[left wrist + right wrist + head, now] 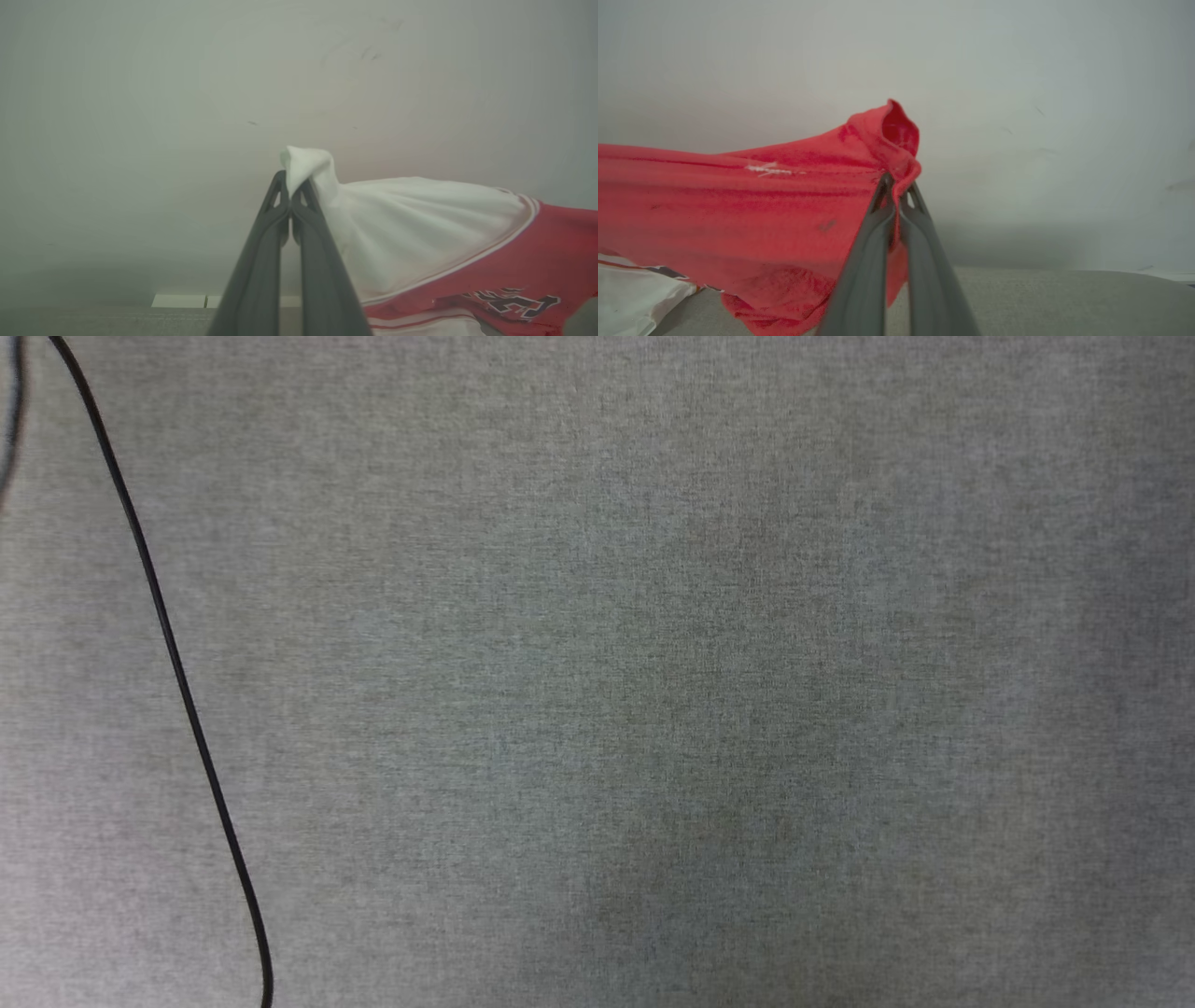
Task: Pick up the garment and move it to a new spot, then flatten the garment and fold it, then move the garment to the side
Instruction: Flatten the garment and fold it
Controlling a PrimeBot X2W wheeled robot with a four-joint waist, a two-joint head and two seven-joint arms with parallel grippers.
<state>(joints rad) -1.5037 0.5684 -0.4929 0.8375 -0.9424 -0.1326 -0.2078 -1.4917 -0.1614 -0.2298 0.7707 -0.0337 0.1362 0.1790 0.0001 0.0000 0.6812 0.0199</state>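
Red and white jersey cloth is what's caught in both grippers. The garment (560,247) is held up in front of a pale wall (140,116). In the left wrist view, the left gripper (293,185) is seen with its jaws pressed together on a bunched tip of the white sleeve (411,224). The striped trim (530,210) and a bit of black, white-outlined lettering (514,301) are visible further right on the red body.

In the right wrist view, the right gripper (899,186) is clamped the same way on a folded red edge. The rest of the shirt is spread away to that view's left, sagging low over a grey woven surface (1041,298) — whether the lowest folds are touching it can't be told. From the head camera, the same kind of grey weave is seen, with a thin black cable (177,663) laid down its left side.
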